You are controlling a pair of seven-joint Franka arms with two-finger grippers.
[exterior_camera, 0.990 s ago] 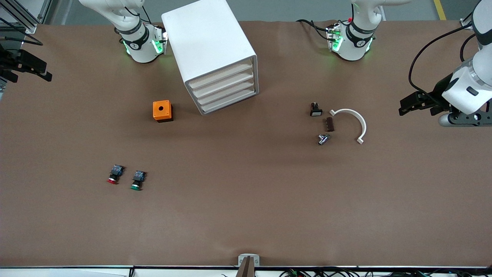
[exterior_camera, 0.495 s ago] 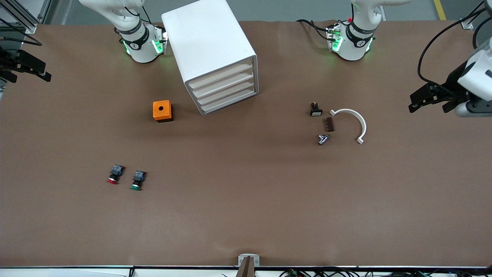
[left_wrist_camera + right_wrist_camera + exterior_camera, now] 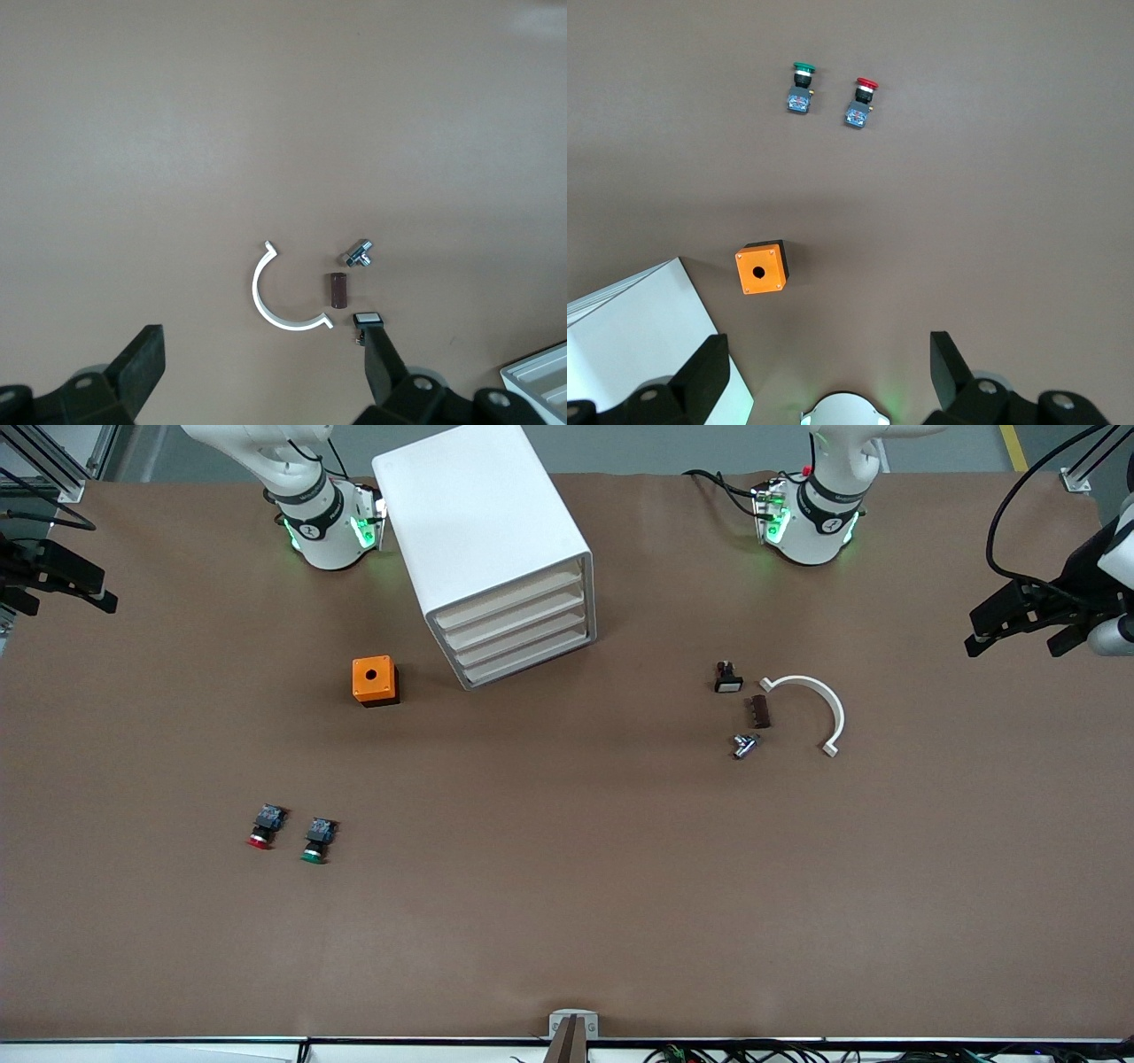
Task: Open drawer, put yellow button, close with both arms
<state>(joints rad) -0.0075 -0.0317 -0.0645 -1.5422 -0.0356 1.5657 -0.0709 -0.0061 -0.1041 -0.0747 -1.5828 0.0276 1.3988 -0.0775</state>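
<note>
The yellow button shows in the front and right wrist views. The white drawer cabinet (image 3: 496, 558) stands near the right arm's base with all its drawers shut; its top shows in the right wrist view (image 3: 629, 336) and a corner in the left wrist view (image 3: 540, 381). My left gripper (image 3: 1014, 638) is open and empty, up in the air over the table's edge at the left arm's end; its jaws stand wide apart in its wrist view (image 3: 261, 376). My right gripper (image 3: 66, 598) is open and empty, over the table's edge at the right arm's end (image 3: 828, 376).
The yellow button, an orange box (image 3: 375, 680) with a round hole, sits beside the cabinet. A red-capped button (image 3: 263, 828) and a green-capped button (image 3: 316, 840) lie nearer the camera. A white curved piece (image 3: 834, 701), brown block (image 3: 759, 711), metal part (image 3: 744, 746) and small black switch (image 3: 727, 678) lie toward the left arm's end.
My left gripper has risen nearly straight up. The right gripper and all objects have stayed put.
</note>
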